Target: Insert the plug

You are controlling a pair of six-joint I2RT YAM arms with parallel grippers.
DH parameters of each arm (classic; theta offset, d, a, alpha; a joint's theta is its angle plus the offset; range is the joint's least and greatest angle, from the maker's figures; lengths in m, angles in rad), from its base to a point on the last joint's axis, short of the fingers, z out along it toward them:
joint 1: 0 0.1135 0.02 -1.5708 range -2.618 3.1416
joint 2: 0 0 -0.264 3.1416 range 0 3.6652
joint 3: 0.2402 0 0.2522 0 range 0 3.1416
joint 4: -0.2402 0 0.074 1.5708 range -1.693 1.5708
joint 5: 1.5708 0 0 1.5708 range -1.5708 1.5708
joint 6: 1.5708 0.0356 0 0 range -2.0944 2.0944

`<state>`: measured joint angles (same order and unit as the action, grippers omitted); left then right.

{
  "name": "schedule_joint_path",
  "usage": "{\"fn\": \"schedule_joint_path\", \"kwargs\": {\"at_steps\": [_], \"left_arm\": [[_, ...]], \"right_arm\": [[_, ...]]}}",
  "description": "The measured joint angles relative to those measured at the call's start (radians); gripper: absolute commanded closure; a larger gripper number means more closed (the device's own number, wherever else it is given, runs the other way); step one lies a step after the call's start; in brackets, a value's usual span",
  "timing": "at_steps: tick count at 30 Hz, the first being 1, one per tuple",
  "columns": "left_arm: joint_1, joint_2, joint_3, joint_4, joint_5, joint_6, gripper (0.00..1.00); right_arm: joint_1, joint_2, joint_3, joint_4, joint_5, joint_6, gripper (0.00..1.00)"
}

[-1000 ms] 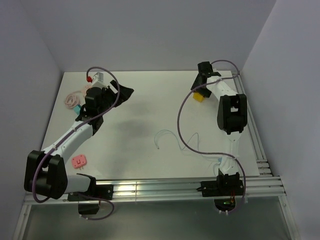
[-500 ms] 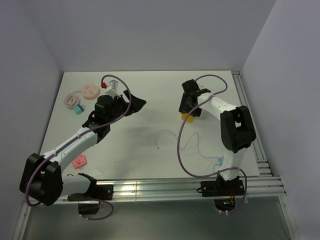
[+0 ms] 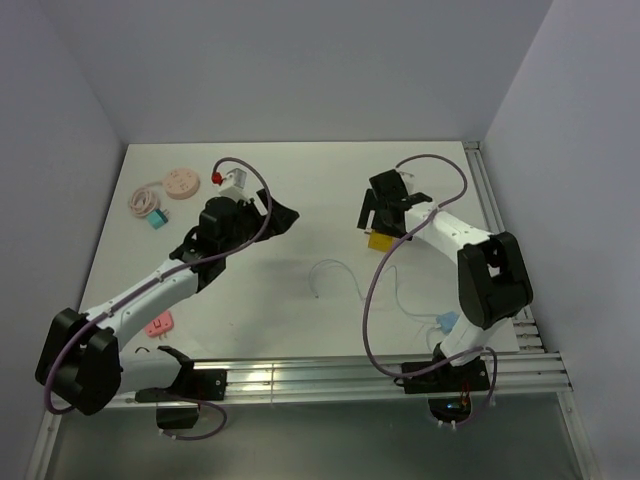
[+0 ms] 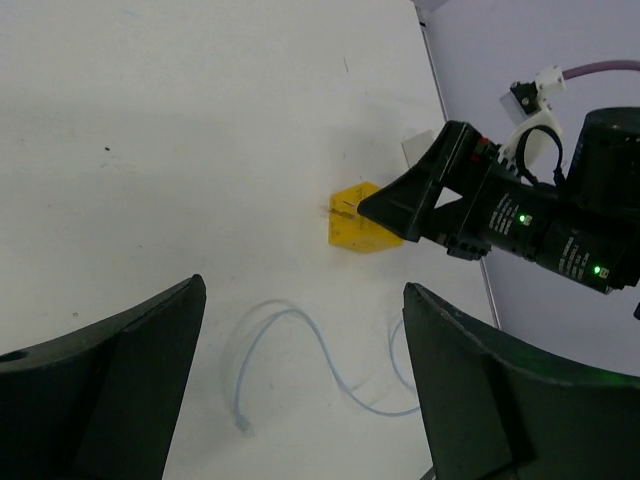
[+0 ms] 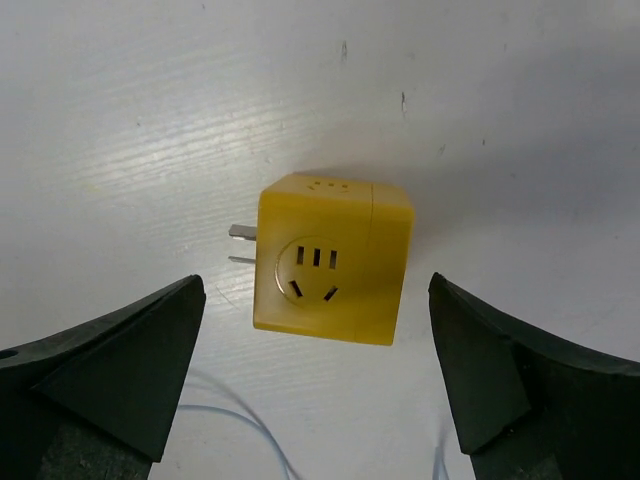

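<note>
A yellow socket cube (image 5: 333,262) lies on the white table with its socket face up and two metal prongs pointing left. My right gripper (image 5: 316,283) hovers over it, open, with both fingers clear of its sides. From above, the cube (image 3: 380,241) sits just in front of the right gripper (image 3: 381,222). A thin pale-blue cable (image 3: 345,272) snakes across the table to a small blue plug (image 3: 447,321) near the right arm's base. My left gripper (image 4: 305,290) is open and empty above the cable (image 4: 300,335), looking toward the cube (image 4: 358,218).
At the back left lie a round pink piece (image 3: 181,184), a coiled pink cable (image 3: 143,198) and a small teal part (image 3: 157,220). A pink socket plate (image 3: 158,324) lies by the left arm. Aluminium rails (image 3: 510,270) run along the right and near edges.
The right gripper brought the yellow cube from the back right toward the middle, set it down and opened. The left arm swung right toward the centre.
</note>
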<state>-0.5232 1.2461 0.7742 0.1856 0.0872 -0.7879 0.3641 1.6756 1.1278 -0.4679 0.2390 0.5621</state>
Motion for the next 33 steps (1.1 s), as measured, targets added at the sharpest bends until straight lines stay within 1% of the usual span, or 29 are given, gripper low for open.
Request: {"fn": "schedule_joint_path", "kwargs": {"at_steps": [5,8,12,15,18,22,26,30,32,33], "left_arm": [[-0.029,-0.085,-0.021,-0.010,-0.026,0.001,0.13],[-0.034,-0.114,-0.021,-0.006,-0.034,0.002,0.14],[-0.040,-0.108,-0.022,-0.004,-0.032,0.007,0.14],[-0.048,-0.093,-0.031,0.011,-0.028,0.007,0.14],[-0.061,-0.066,-0.039,0.019,-0.022,0.007,0.15],[-0.072,-0.031,-0.039,0.019,-0.013,0.007,0.15],[-0.076,-0.018,-0.039,0.026,0.000,0.006,0.15],[-0.082,0.002,-0.039,0.050,0.008,0.005,0.16],[-0.085,0.021,-0.039,0.060,0.016,0.005,0.16],[-0.086,0.032,-0.039,0.062,0.022,0.005,0.16]], "right_arm": [[-0.020,-0.047,0.029,0.002,0.039,-0.048,0.00],[-0.085,-0.048,0.063,-0.002,0.041,-0.075,0.00],[-0.217,-0.018,0.143,-0.023,0.062,-0.127,0.00],[-0.286,0.032,0.219,-0.036,0.100,-0.168,0.01],[-0.315,0.102,0.298,-0.048,0.105,-0.213,0.05],[-0.331,0.215,0.396,-0.069,0.090,-0.258,0.09],[-0.342,0.330,0.478,-0.104,0.085,-0.313,0.09],[-0.350,0.412,0.531,-0.142,0.100,-0.364,0.10],[-0.357,0.441,0.545,-0.161,0.105,-0.385,0.12],[-0.361,0.450,0.549,-0.166,0.105,-0.390,0.17]]}}
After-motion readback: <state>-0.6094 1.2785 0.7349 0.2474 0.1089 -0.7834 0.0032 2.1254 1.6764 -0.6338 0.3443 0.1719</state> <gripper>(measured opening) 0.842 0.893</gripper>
